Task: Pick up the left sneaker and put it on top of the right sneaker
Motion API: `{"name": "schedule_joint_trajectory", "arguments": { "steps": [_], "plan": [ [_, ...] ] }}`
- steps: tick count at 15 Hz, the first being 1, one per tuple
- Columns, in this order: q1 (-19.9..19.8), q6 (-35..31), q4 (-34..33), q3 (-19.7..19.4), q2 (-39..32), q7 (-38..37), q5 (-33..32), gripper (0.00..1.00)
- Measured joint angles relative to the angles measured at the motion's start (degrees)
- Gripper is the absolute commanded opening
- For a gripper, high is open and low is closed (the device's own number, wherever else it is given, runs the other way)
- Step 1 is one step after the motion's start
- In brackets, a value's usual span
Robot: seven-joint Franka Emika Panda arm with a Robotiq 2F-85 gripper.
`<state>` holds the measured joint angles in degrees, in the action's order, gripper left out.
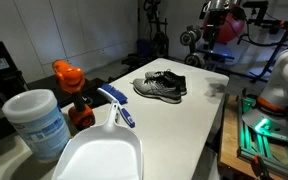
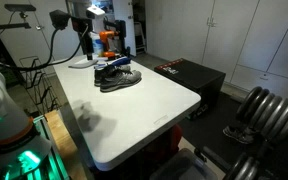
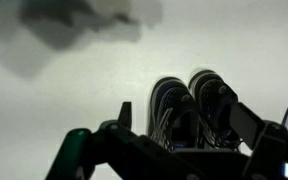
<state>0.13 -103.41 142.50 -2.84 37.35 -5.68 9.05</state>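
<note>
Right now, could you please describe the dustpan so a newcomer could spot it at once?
Start at the white table; the dustpan lies at its end away from the grey sneakers. It is the broad white scoop beside the round tub.

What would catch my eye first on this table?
A pair of grey sneakers sits side by side near the middle of the white table. In an exterior view, a big white dustpan and an orange drill crowd the near corner.

Likely a garage gym, judging by weights (image 2: 256, 112).
</note>
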Motion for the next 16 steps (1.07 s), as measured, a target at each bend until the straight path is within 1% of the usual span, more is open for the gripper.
{"name": "schedule_joint_trajectory", "arguments": {
  "steps": [9, 10, 12, 16],
  "plan": [
    [-0.02, -0.07, -0.15, 0.32, -0.16, 0.02, 0.00, 1.00],
    [0.06, -0.25, -0.61, 1.04, -0.66, -0.03, 0.00, 1.00],
    [0.49, -1.48, -2.47, 3.79, -3.11, -1.72, 0.02, 1.00],
    [1.73, -6.59, -7.39, 10.73, -12.14, -8.30, 0.02, 1.00]
  ]
}}
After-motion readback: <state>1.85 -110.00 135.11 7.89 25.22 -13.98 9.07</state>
